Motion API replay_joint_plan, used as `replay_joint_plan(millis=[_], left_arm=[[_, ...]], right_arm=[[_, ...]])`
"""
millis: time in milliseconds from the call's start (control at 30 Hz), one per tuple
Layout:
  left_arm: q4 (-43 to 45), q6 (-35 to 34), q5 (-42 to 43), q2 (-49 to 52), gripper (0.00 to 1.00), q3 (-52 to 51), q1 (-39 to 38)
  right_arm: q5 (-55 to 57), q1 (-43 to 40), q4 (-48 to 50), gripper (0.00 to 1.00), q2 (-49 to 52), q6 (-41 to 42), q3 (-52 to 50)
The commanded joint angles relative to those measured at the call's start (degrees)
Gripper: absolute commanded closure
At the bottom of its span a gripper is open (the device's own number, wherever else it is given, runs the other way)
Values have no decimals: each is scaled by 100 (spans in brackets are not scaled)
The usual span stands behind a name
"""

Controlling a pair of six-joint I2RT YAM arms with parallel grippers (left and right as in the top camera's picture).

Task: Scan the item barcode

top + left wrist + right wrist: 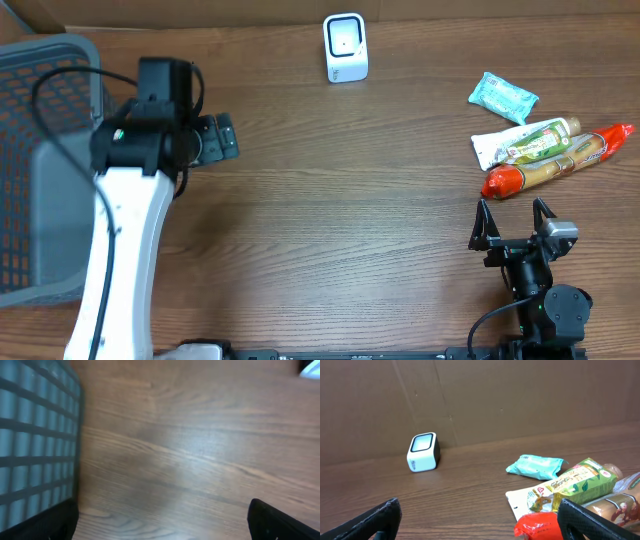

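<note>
Right pincer (513,222): mine, jaws spread as wide as they go and holding nothing, well above the near part of the wooden table (330,230), just short of the groceries.
Sausage stick (548,170): the closest item, red at both ends and tan in the middle, lying flat on a slant just beyond my fingertips.
Handling: I judge it light, firm along its length but yielding under a squeeze, and its film skin is glossy and likely slippery. The crimped ends would slide out of a grip.
Hold: across the tan middle, jaws square to its length, closing gently so the film does not burst.
Pouch (525,142): green and white, pressed against the sausage stick's far side. It is flat and floppy and could get dragged along if I come in too deep.
Teal packet (503,97): farther back and clear of the other two, small, soft and crinkly.
Barcode: not visible on any item from here, so I expect to have to turn the item once it is lifted.
Scanner (345,47): a small white block at the far edge by the cardboard wall, well apart from the groceries.
Left pincer (222,137): farthest from me, open and empty over bare wood, beside the grey basket (40,160).
</note>
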Motion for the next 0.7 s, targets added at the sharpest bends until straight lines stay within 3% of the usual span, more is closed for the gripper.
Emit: replay_joint_plan(millis=[0,200,433,533,667], left_arm=[[337,50,-170,-960,0,-278,-17],[2806,459,-166,-2686,1,-2059,-13],[6223,1248,251,-4444,0,-4881,151],[7197,1606,651,-5036,1,-5849,299],[7691,1985,977,-5821,0,-6854,446]], right_arm=[[26,-9,31,0,-68,-87,-59],[24,-9,31,0,-68,-87,-59],[24,-9,31,0,-68,-87,-59],[26,-9,31,0,-68,-87,-59],[26,-9,31,0,-68,-87,-59]])
